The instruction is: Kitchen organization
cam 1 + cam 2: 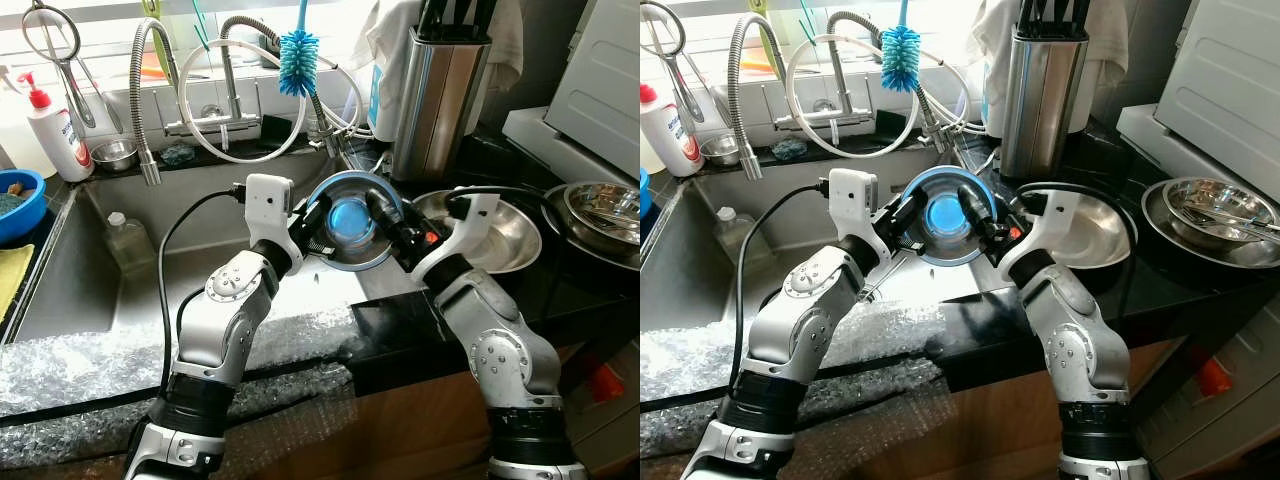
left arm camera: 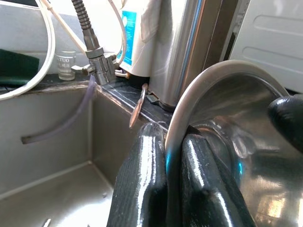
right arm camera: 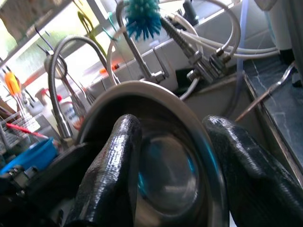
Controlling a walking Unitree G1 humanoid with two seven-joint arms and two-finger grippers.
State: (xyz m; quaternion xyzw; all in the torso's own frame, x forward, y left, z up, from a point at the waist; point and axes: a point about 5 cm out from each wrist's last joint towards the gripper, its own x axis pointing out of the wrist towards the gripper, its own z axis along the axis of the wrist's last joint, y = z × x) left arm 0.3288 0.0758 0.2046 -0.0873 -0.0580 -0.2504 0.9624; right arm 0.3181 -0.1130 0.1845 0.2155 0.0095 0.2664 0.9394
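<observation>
- Holding a steel bowl [image 1: 352, 220] up on its edge between them, both arms meet over the right end of the sink [image 1: 90, 290], the bowl's hollow glowing blue and facing the camera.
- Left gripper [image 2: 173, 156]: its two black fingers [image 2: 142, 179] are pinched tight on the bowl's rim, one on each side of the thin steel edge.
- Right gripper [image 3: 173, 156]: its fingers [image 3: 113, 165] straddle the opposite rim, one inside the hollow and one outside, gripping the bowl.
- So the bowl hangs in the air, just above the front edge of the dark surface [image 1: 590, 290], touching nothing but the fingers.
- Just to the right of it on the surface lies another steel bowl [image 1: 500, 235], and further right a stack of steel dishes [image 1: 600, 215].
- A tall steel knife block [image 1: 435, 95] stands behind, with a cloth [image 1: 385, 40] draped near it.
- Over the sink: the tap [image 1: 230, 90], looped white hoses [image 1: 215, 140], a blue bottle brush [image 1: 298, 60].
- At the far left, a soap bottle [image 1: 50, 130] and a blue tub [image 1: 20, 205].
- Bubble wrap [image 1: 80, 370] covers the front edge by the sink.
</observation>
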